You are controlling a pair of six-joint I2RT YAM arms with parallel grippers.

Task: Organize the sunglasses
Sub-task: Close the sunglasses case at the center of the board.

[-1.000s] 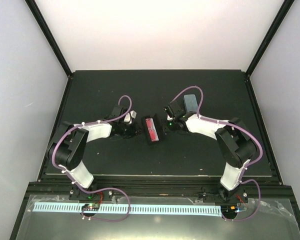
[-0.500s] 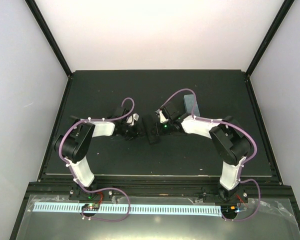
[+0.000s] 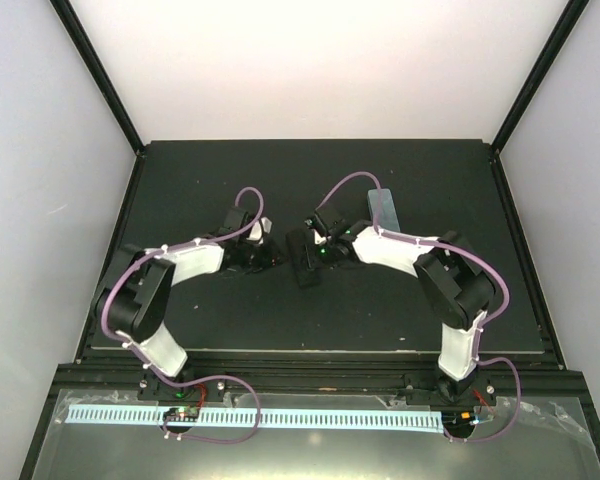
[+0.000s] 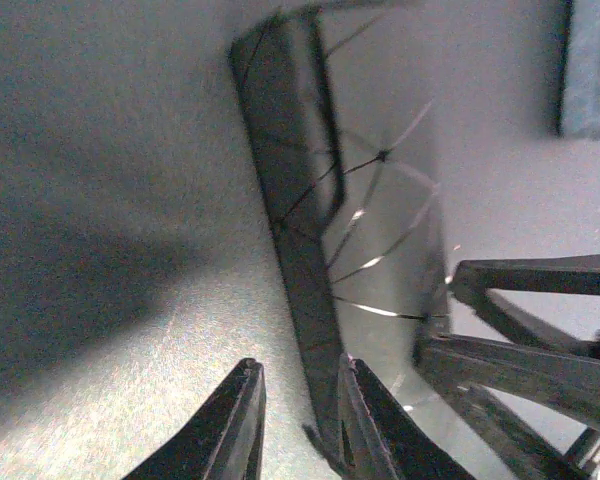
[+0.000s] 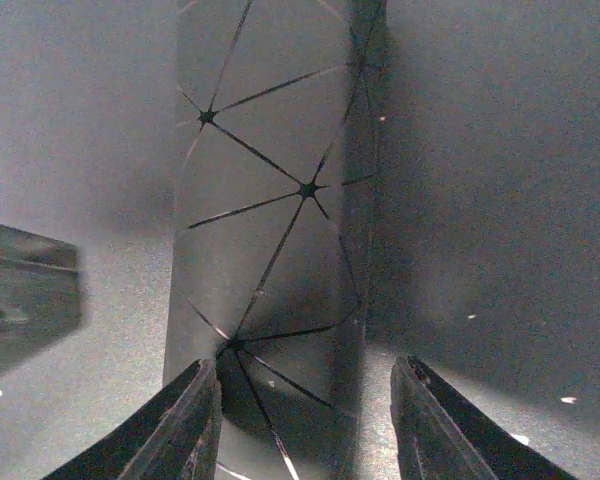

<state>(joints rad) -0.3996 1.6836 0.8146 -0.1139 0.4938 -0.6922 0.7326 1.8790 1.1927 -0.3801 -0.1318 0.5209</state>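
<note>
The sunglasses are hidden in every view. A black case [image 3: 306, 272] with a faceted lid lies closed at the table's middle, between both grippers. In the left wrist view the case [image 4: 380, 230] runs up and away; my left gripper [image 4: 298, 368] is slightly open, its right finger against the case's dark side wall, with a gap on the other side. My right gripper [image 5: 305, 365] is open and straddles the near end of the case [image 5: 270, 200] without touching it. From above, the left gripper [image 3: 272, 256] and right gripper [image 3: 316, 250] meet at the case.
A pale blue case [image 3: 383, 208] lies behind the right arm, and its corner [image 4: 590, 70] shows in the left wrist view. The right arm's fingers [image 4: 520, 345] crowd the case's right side. The black mat's edges [image 3: 310, 348] bound the work area.
The black case stood open with red inside a second ago; its lid is now down. My right gripper moved left over it and widened. The left gripper opened slightly.
</note>
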